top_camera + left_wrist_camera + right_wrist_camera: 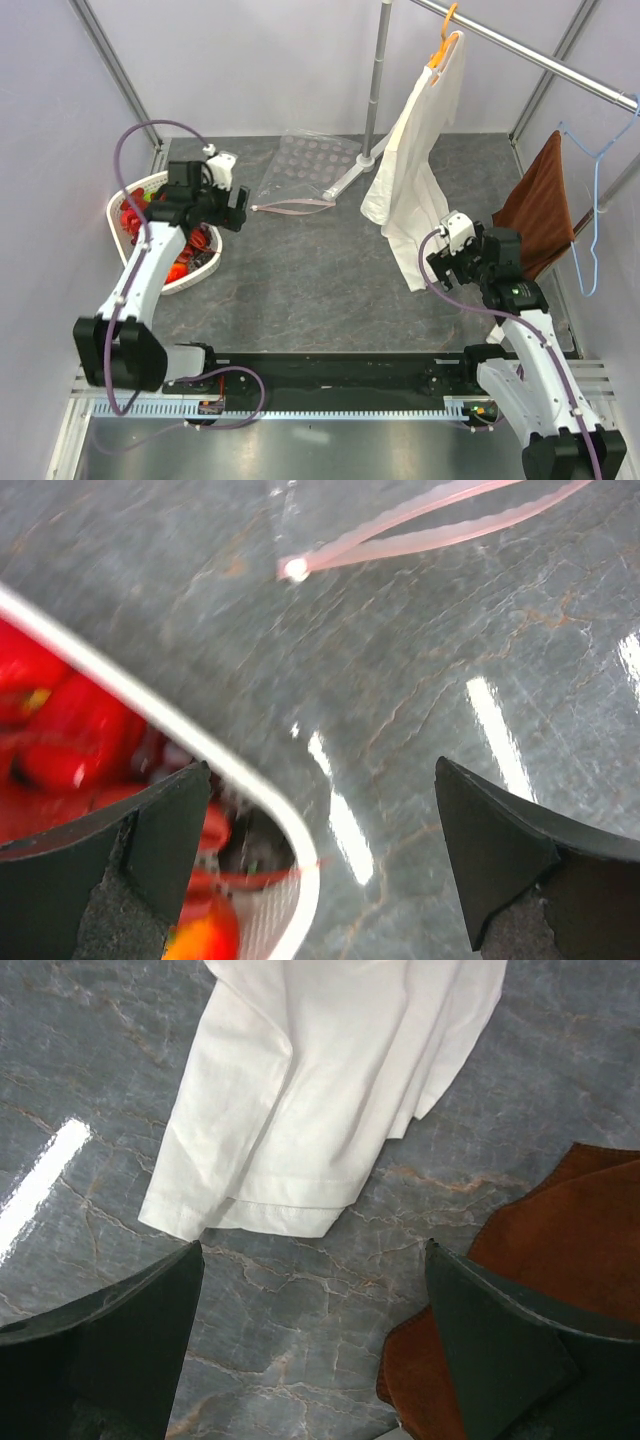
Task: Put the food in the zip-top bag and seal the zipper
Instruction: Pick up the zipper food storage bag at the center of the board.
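The left end effector [322,768] hangs wide open and empty over the rim of the white oval mesh basket [195,278], where the small red toy food [60,720] lies. The right end effector [312,1250] is wide open too and holds nothing, above the grey worktop [300,1360] near the cream shirt [320,1090]. The clear dotted zip-top bag [305,160] lies flat beyond the basket. Its thin pink zipper strip [292,207] runs left to right on the edge facing the arms.

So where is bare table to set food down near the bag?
Free: the middle of the grey stone tabletop, bordered by the white mesh basket, the clear dotted plastic bag and the cream hanging shirt. Crowded: the right, where shirt and brown cloth hang.
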Motion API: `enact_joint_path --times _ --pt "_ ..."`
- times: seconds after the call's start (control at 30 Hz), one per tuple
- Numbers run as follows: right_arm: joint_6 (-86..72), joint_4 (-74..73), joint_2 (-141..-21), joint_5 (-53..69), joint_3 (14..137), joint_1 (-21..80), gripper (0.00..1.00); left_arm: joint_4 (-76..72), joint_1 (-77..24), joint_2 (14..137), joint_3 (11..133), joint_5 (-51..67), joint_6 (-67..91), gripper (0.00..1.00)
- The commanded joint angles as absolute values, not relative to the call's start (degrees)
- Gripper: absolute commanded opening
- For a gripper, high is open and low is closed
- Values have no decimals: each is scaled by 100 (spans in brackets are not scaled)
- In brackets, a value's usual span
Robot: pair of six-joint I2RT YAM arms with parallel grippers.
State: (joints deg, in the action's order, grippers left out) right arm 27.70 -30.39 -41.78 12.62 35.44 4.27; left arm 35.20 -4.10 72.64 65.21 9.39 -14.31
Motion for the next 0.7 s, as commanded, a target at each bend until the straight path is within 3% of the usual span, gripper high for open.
enact_joint_path --times 0.0,0.17,0.37,0.57,0.67 --pt "3005 -2637 -4447 1379 3480 422 98 2559 -878 8224 6977 642 -1924 100" --pt "3172 -2707 -4640 1547 3594 431 98 1814 -1028 9482 7541 861 -2258 100" --pt "3252 -2716 -4755 1661 3735 422 98 -139 -1063 9852 6760 2257 -3611 100" --pt "3375 -2575 -4667 2091 3700 422 98 -149 -1107 10520 6970 2390 -4692 99" --pt "3541 -2698 -4676 2275 3762 422 98 -220 -1116 10670 6838 2557 -5176 93"
